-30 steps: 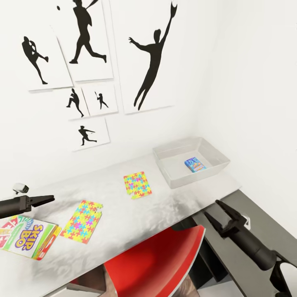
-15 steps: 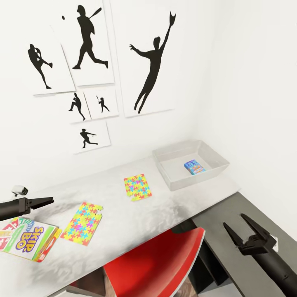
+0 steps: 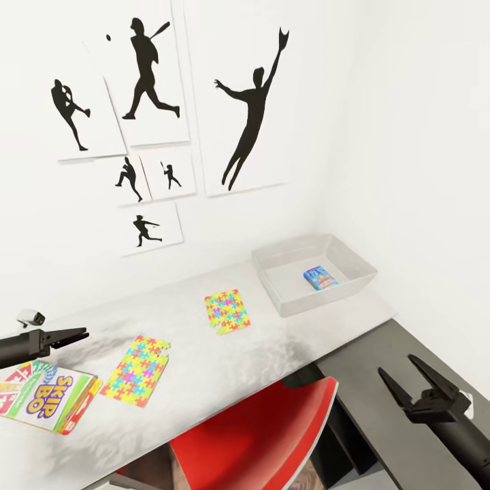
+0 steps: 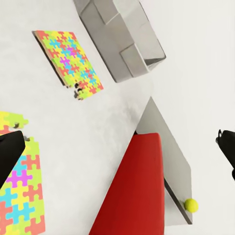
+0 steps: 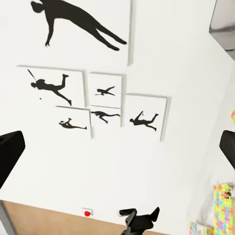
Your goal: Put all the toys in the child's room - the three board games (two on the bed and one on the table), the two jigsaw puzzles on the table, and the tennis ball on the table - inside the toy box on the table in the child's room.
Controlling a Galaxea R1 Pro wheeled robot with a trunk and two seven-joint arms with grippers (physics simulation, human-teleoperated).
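Change since earlier frames: right pincer (image 3: pixel 414 384) has dropped lower and outward over the dark desk section; left pincer (image 3: pixel 73 334) has barely shifted.

Right pincer: jaws spread wide, empty, well apart from all toys.
Left pincer: fingers are open, holding nothing.
Skip-Bo game box (image 3: pixel 44 397): on the desk (image 3: pixel 204 354), just below the left pincer.
Puzzle boards: one (image 3: pixel 138 368) near the left pincer, toward the right; the second (image 3: pixel 227 310) further on, between it and the bin.
Toy bin (image 3: pixel 314 271): far corner, one small colourful box (image 3: pixel 320 277) inside.
Tennis ball (image 4: pixel 191 204): on the dark section beyond the red chair (image 3: pixel 262 435).

Risk, judged: thin boards lie flat, so fingers may slide over them or push them off the edge; the ball could roll if nudged.
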